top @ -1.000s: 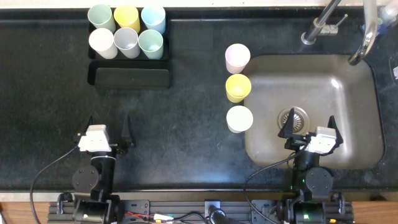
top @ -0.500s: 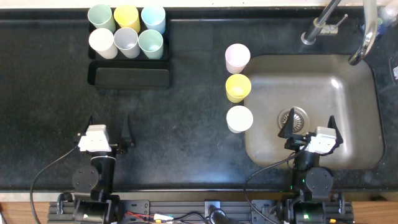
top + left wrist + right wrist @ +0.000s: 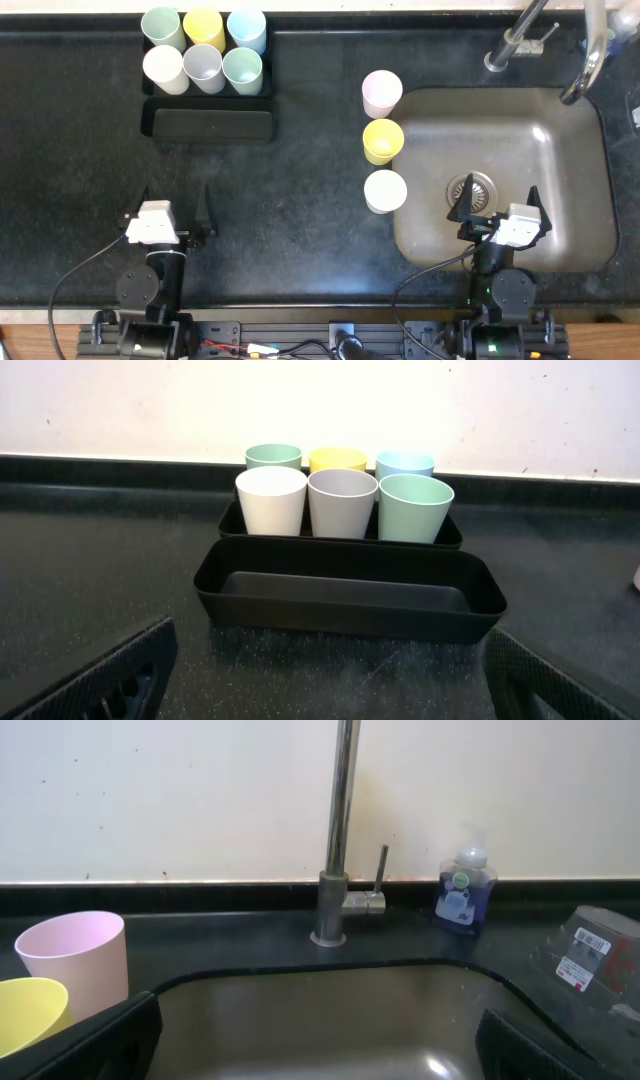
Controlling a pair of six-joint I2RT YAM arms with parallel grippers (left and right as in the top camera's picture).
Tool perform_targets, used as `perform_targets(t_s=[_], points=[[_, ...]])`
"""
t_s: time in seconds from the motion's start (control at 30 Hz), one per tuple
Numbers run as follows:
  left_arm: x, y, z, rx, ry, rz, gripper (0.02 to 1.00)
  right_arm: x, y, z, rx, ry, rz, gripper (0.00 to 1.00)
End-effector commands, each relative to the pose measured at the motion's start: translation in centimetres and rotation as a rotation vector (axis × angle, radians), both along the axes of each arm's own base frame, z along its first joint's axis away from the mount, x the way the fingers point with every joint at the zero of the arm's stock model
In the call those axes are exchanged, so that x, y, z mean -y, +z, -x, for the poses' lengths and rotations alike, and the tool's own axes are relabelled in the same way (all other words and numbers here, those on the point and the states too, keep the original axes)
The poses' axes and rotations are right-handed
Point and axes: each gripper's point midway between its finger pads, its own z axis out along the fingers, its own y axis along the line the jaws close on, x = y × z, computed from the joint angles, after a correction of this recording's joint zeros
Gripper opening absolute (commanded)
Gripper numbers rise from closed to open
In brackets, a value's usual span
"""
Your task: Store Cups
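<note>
Three loose cups stand in a row on the black counter by the sink's left rim: a pink cup [image 3: 381, 92] [image 3: 76, 958], a yellow cup [image 3: 383, 140] [image 3: 30, 1011] and a white cup [image 3: 385, 190]. At the back left, a black tray [image 3: 151, 92] [image 3: 229, 520] holds several upright pastel cups [image 3: 205, 66] [image 3: 343, 501]. Just in front of it lies an empty black tray [image 3: 210, 125] [image 3: 345, 612]. My left gripper [image 3: 175, 206] is open and empty near the front edge, facing the trays. My right gripper [image 3: 497, 203] is open and empty over the sink's front part.
The steel sink [image 3: 560, 150] [image 3: 330, 1020] fills the right side, with a drain [image 3: 471, 187]. A faucet [image 3: 520, 35] [image 3: 341, 840] and a soap bottle [image 3: 465, 890] stand behind it. A clear package [image 3: 598, 958] lies at the far right.
</note>
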Motion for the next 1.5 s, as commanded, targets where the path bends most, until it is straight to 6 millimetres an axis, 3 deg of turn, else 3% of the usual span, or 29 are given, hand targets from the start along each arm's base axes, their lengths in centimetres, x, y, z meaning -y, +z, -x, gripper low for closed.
perform_targets(t_s=[0.03, 0.43, 0.53, 0.63, 0.7, 0.83, 0.93, 1.0, 1.1, 1.2, 1.33, 1.5], points=[[0.0, 0.1, 0.0, 0.006, 0.001, -0.003, 0.998, 0.2, -0.3, 0.0, 0.002, -0.008, 0.003, 0.998], [0.0, 0.2, 0.0, 0.003, 0.0, -0.003, 0.998, 0.2, -0.3, 0.0, 0.001, -0.008, 0.003, 0.998], [1.1, 1.4, -0.2, -0.026, -0.064, 0.013, 0.998, 0.2, -0.3, 0.0, 0.002, -0.008, 0.003, 0.993], [2.8, 4.6, -1.5, -0.085, -0.156, 0.022, 0.998, 0.2, -0.3, 0.0, 0.001, -0.008, 0.003, 0.998], [4.2, 8.1, -3.5, -0.132, -0.232, 0.033, 0.998, 0.2, -0.3, 0.0, 0.001, -0.008, 0.003, 0.998], [8.8, 16.8, -9.5, -0.242, -0.468, 0.084, 0.998, 0.2, -0.3, 0.0, 0.001, -0.008, 0.003, 0.998], [11.7, 20.3, -13.6, -0.382, -0.563, 0.116, 0.998, 0.2, -0.3, 0.0, 0.002, -0.008, 0.003, 0.998], [14.0, 21.3, -16.1, -0.479, -0.573, 0.112, 0.998, 0.2, -0.3, 0.0, 0.001, -0.008, 0.003, 0.998], [18.2, 20.5, -19.2, -0.628, -0.488, 0.096, 0.998, 0.2, -0.3, 0.0, 0.002, -0.008, 0.003, 0.996], [23.8, 17.9, -20.9, -0.728, -0.453, 0.068, 0.998, 0.2, -0.3, 0.0, 0.001, -0.008, 0.003, 0.998], [29.7, 12.2, -22.0, -0.869, -0.415, 0.136, 0.998, 0.2, -0.3, 0.0, 0.002, -0.008, 0.003, 0.998], [33.7, 5.4, -21.6, -1.033, -0.378, 0.231, 0.998, 0.2, -0.3, 0.0, 0.002, -0.008, 0.003, 0.996]])
